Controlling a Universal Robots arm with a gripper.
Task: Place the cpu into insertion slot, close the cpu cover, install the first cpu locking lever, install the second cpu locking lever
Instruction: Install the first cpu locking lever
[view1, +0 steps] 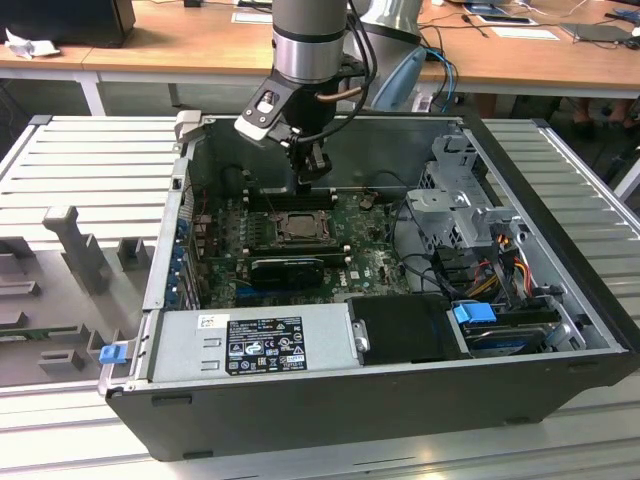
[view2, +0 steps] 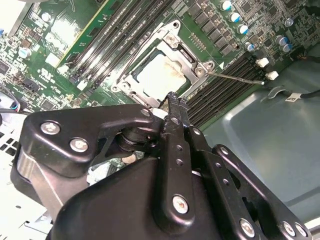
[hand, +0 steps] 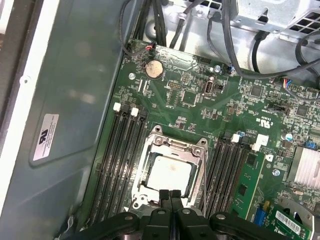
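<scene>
Fingertips (hand: 164, 196) of the black end effector (hand: 170, 193) are pressed together, gripping nothing, just over one edge of the thin square metal cpu cover (hand: 178, 147). That windowed frame lies flat around the pale silver-grey square cpu (hand: 170, 172), which sits in the dark-framed insertion slot (hand: 143, 172) on the green motherboard (hand: 200, 100) inside the open black computer case (view1: 400, 420).

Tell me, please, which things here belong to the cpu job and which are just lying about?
Job: pale silver-grey square cpu; thin square metal cpu cover framing it; black gripper, shut, near the cover's edge.
Lying about: round silver coin battery; long black memory slots; silver labelled power supply box.
</scene>
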